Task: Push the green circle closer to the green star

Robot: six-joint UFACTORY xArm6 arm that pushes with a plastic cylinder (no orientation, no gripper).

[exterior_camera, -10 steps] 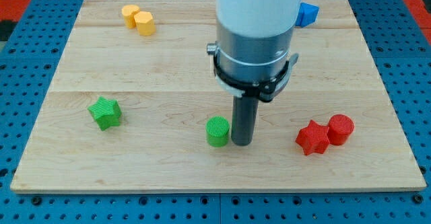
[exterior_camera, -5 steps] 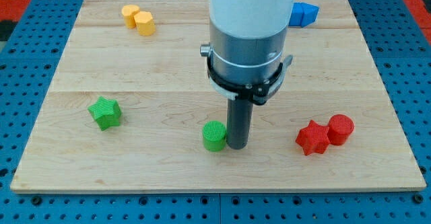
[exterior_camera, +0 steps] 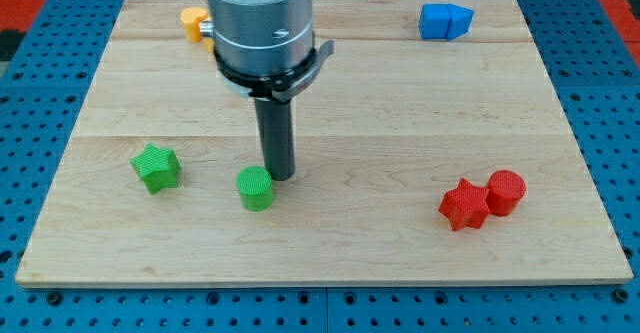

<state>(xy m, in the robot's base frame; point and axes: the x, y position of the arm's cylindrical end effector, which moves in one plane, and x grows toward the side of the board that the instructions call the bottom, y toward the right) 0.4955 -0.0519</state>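
The green circle (exterior_camera: 255, 188) stands on the wooden board (exterior_camera: 400, 123), left of its middle and toward the view's bottom. The green star (exterior_camera: 156, 167) lies to its left, with a gap of about one block's width between them. My tip (exterior_camera: 279, 177) is down on the board just to the right of the green circle and slightly above it in the view, touching it or nearly so. The arm's grey and white body rises above the tip.
A red star (exterior_camera: 464, 204) and a red cylinder (exterior_camera: 505, 192) sit together at the view's lower right. Two blue blocks (exterior_camera: 444, 21) sit at the top right. Orange and yellow blocks (exterior_camera: 193, 20) at the top left are partly hidden behind the arm.
My tip has moved left and slightly up the view. The green circle has slid left with it, toward the green star. The other blocks have not moved.
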